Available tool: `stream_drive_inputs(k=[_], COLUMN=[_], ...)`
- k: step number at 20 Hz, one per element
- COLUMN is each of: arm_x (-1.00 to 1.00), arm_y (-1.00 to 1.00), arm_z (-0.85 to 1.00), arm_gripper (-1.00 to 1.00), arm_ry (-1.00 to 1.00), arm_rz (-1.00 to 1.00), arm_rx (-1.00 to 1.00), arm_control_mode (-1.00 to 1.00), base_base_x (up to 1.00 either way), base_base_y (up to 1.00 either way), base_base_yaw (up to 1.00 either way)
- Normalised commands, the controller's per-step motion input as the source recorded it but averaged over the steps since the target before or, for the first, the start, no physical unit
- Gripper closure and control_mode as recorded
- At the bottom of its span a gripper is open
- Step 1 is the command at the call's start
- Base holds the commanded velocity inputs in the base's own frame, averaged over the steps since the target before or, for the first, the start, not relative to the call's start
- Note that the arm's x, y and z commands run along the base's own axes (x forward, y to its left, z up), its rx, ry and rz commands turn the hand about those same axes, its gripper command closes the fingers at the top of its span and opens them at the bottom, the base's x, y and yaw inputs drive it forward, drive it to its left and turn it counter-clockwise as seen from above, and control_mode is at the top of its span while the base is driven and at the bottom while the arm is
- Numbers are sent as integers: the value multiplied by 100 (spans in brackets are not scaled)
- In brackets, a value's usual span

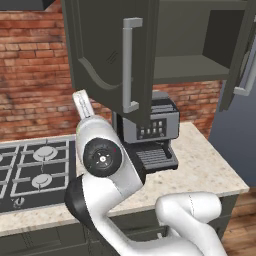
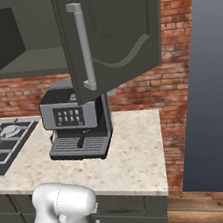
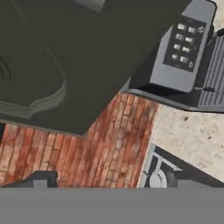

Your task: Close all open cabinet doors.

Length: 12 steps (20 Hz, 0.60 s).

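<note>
Left base view: both cabinet doors (image 1: pixel 107 55) stand open above the coffee machine (image 1: pixel 152 132) on the countertop (image 1: pixel 210 167). Pincer (image 3: pixel 111 180) fingertips apart, holding nothing, below one door. Risk: a push glances off the door edge, or the arm clips the machine.

The arm (image 1: pixel 107 200) is glossy white, built of rounded tubular links with dark collars between them. One joint carries a round black cap with a small silver centre and red dot.
</note>
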Motion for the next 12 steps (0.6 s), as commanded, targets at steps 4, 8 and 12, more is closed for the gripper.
stream_drive_inputs(k=[4, 8, 12], arm_x=[33, 44, 38], arm_y=[12, -3, -2], arm_z=[17, 12, 17], arm_gripper=[-100, -100, -100], arm_ry=[-8, 0, 0], arm_rz=[-22, -24, -29], arm_rx=[18, 14, 7], arm_control_mode=[-100, -100, -100], base_base_x=[0, 0, 0], base_base_y=[0, 0, 0], base_base_yaw=[0, 0, 0])
